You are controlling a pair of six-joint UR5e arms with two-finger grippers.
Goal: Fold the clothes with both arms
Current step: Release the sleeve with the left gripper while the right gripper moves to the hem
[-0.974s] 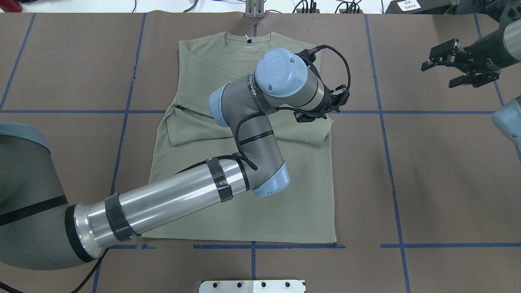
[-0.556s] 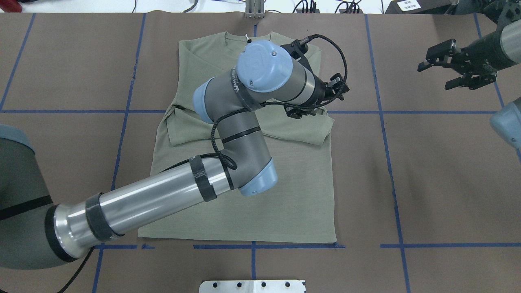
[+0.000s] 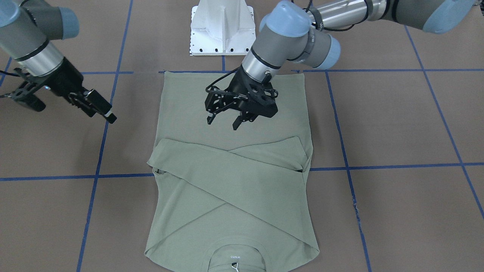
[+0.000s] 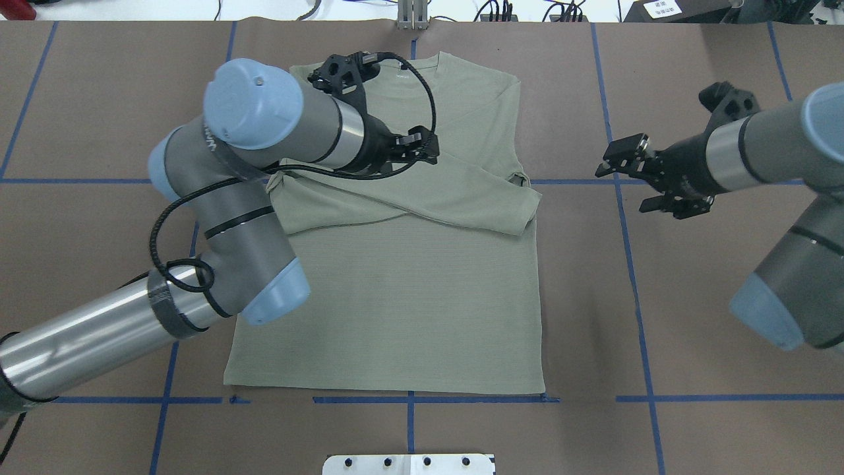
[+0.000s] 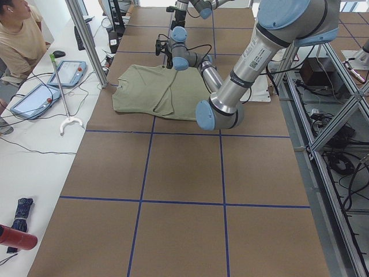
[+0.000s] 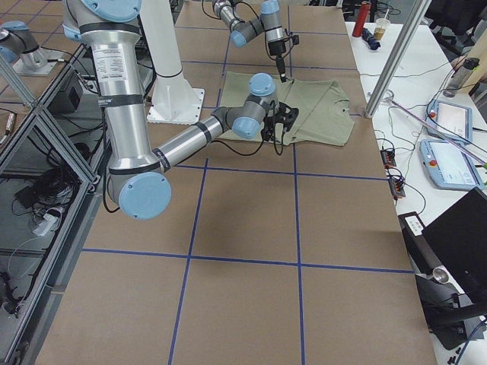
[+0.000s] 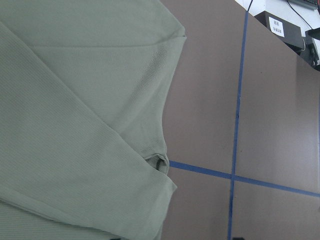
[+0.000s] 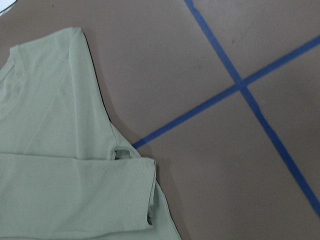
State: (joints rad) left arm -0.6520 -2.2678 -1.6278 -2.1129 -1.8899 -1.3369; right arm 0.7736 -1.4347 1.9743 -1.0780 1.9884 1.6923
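Note:
The clothes are one sage-green shirt (image 4: 409,297) lying flat in the middle of the brown table, both sleeves crossed over its chest. Its collar (image 3: 234,258) is at the far edge from the robot. My left gripper (image 3: 223,123) hangs open above the crossed sleeves at the shirt's chest, holding nothing. My right gripper (image 4: 623,188) is open over bare table, a short way off the shirt's right edge near the sleeve cuff (image 4: 524,214). Neither wrist view shows fingers; both show the shirt's shoulder edge and folded sleeve.
The white pedestal base (image 3: 223,30) stands at the robot's side of the table. Blue tape lines (image 4: 633,277) mark a grid. A metal post (image 4: 412,16) rises at the far edge. A person (image 5: 20,40) sits beside a white bench with tablets.
My left arm has swung from the shirt's right side back across toward the left, its gripper now over the chest. The right arm has come in toward the shirt's right edge.

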